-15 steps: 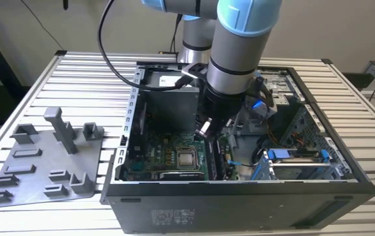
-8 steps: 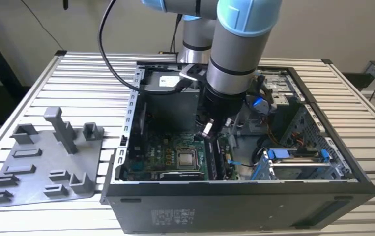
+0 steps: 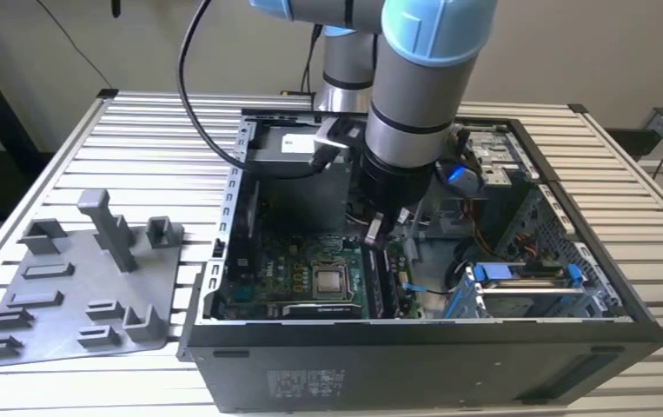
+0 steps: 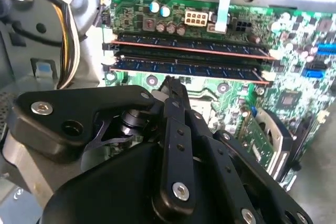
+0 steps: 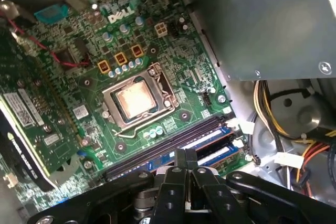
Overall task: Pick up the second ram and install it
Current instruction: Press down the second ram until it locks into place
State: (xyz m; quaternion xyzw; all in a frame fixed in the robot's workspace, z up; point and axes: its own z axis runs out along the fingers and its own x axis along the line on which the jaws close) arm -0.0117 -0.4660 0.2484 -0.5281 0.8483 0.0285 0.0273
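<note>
Look at the second ram (image 4: 184, 70) in the second wrist view: you'll find it seated in a memory slot on the motherboard (image 4: 294, 35), lying parallel to and just beside the first memory board (image 4: 184, 45), with white latches at the ends of the slots. In the first wrist view the same pair of slots (image 5: 173, 142) runs along the board just beyond the fingertips, near the processor in its socket (image 5: 137, 100).

Your pincer (image 5: 186, 157) is closed with nothing between its fingers (they meet tip to tip in both wrist views), and it hangs just above the memory slots; whether it touches the ram you cannot tell.

In the exterior view you see the arm (image 3: 418, 95) reaching down into the open computer case (image 3: 424, 365), the pincer (image 3: 374, 228) low over the motherboard. The case lies on a slatted metal worktop (image 3: 146, 130), and a grey plastic tray (image 3: 76, 295) with upright posts sits just beside it toward the exterior view's left.
</note>
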